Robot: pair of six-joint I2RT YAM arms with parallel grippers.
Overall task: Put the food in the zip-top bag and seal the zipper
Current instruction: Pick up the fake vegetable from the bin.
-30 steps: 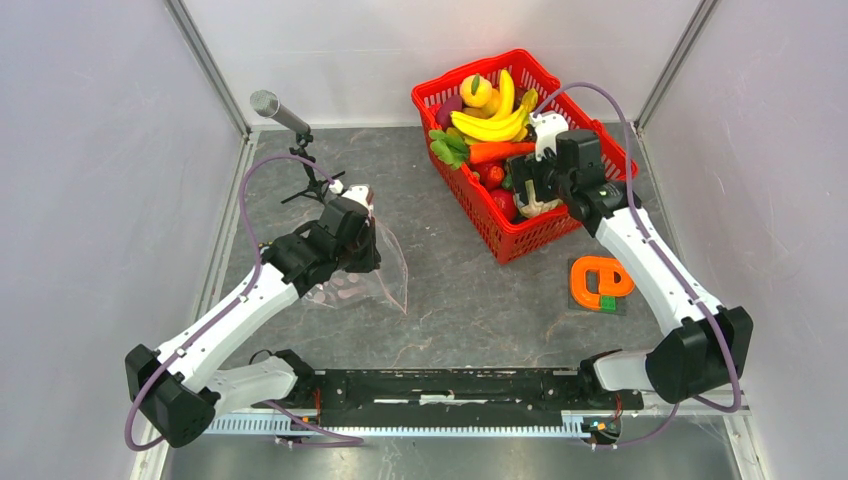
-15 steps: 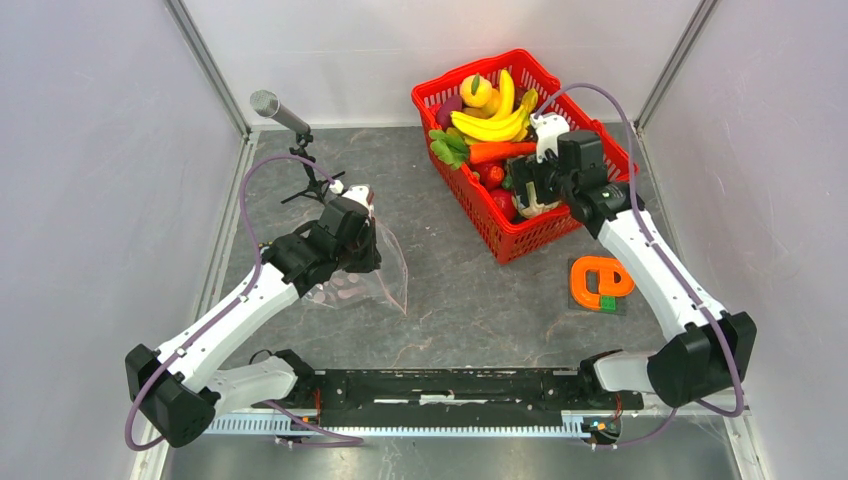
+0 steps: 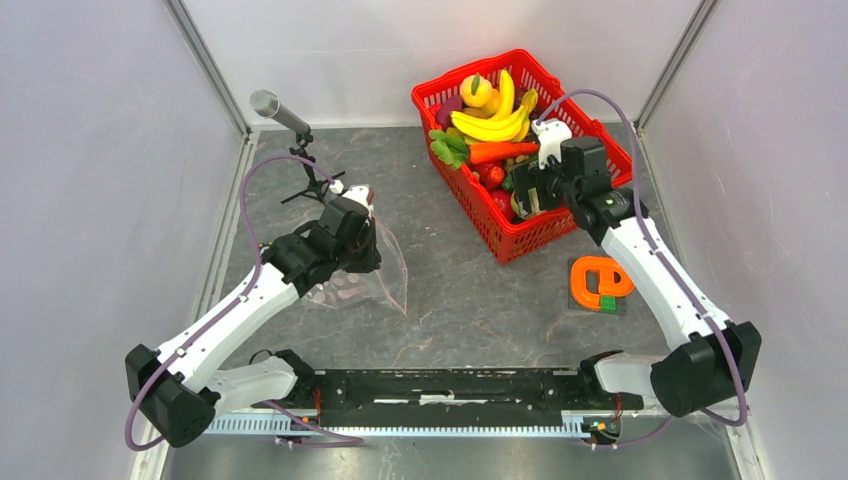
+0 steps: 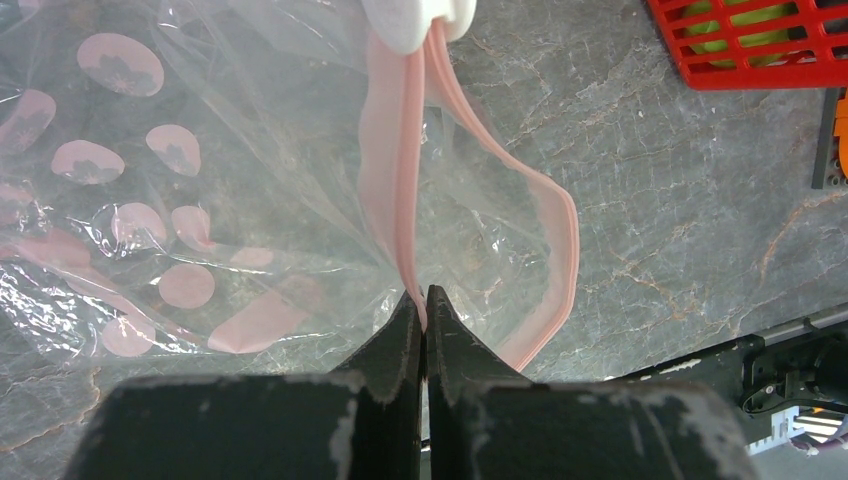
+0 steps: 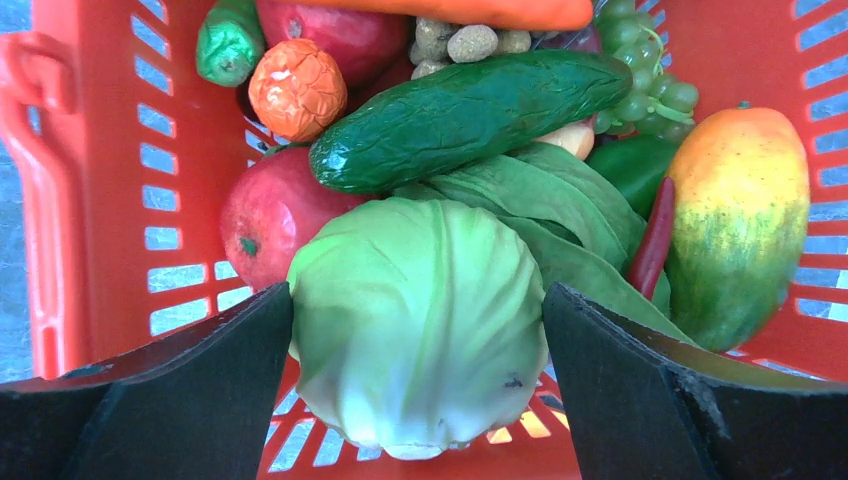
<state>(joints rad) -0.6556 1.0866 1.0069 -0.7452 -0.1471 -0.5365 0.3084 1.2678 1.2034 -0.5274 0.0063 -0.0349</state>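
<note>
The zip-top bag (image 3: pixel 388 272) lies on the table at the left, clear with pink dots (image 4: pixel 120 62). My left gripper (image 3: pixel 362 238) is shut on its pale pink zipper (image 4: pixel 395 180) and holds the mouth edge up; the jaws (image 4: pixel 422 298) pinch the strip. The food fills the red basket (image 3: pixel 531 236): yellow bananas (image 3: pixel 490 125), orange carrot (image 3: pixel 500 150), cucumber (image 5: pixel 470 115), red fruit (image 5: pixel 262 215). My right gripper (image 3: pixel 527 196) is in the basket's near end, its jaws (image 5: pixel 418 296) open on both sides of the white-green cauliflower (image 5: pixel 420 320).
A microphone on a small stand (image 3: pixel 280 112) stands at the back left. An orange and green object (image 3: pixel 598 283) lies right of the basket's near end. A mango (image 5: pixel 740 215) and green leaves lie beside the head. Walls close both sides.
My right gripper has shifted slightly within the basket with the cauliflower between its jaws. The left arm and bag have not moved.
</note>
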